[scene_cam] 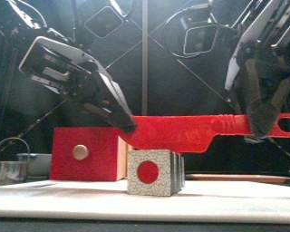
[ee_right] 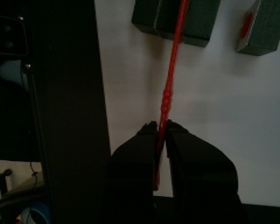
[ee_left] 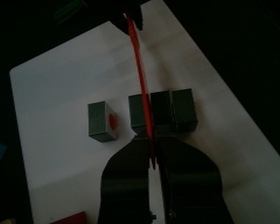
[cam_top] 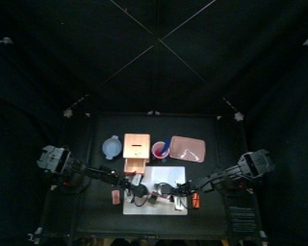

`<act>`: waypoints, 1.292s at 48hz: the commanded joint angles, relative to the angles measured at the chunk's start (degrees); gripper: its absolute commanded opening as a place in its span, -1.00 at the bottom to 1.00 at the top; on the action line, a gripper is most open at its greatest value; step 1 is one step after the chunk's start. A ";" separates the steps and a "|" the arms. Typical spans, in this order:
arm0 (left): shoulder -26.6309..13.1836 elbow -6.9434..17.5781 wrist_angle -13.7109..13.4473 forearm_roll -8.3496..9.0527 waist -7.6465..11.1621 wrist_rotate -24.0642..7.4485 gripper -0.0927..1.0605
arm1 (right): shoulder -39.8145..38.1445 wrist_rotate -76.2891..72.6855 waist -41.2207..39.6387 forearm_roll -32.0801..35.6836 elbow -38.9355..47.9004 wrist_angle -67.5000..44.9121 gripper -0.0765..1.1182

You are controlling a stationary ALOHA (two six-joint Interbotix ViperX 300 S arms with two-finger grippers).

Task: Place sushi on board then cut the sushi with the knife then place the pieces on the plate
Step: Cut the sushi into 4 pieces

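Though dim around, white board (cam_top: 167, 173) on table (cam_top: 99, 130)

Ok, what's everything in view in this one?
cutting board: 1, white, table front centre
sushi roll: 1, dark green, on the board, one end block apart
knife: 1, red, over the roll
tray: 1, pink, behind the board, right
cup: 1, red, left of the tray
wooden box: 1, pale with red front, left of the cup
bowl: 1, blue-grey, left of the box
pail: 1, metal, far left
left tool: shut on the blade's tip
right tool: shut on the handle
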State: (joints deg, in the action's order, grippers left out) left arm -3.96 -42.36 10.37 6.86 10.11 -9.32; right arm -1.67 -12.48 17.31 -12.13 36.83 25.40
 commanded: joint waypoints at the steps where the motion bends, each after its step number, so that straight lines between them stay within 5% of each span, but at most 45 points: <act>1: 1.14 0.97 0.18 0.00 -0.44 -0.44 -0.27 | -1.76 0.35 1.14 -0.09 -1.41 -0.18 -0.27; 62: -4.57 1.32 0.00 0.00 -0.35 -0.44 -0.27 | 4.04 0.44 0.53 1.05 -1.32 -0.35 -0.27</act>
State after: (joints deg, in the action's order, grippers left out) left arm -8.61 -41.75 10.55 6.77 10.20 -9.32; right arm 3.16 -12.48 17.31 -11.34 36.56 25.05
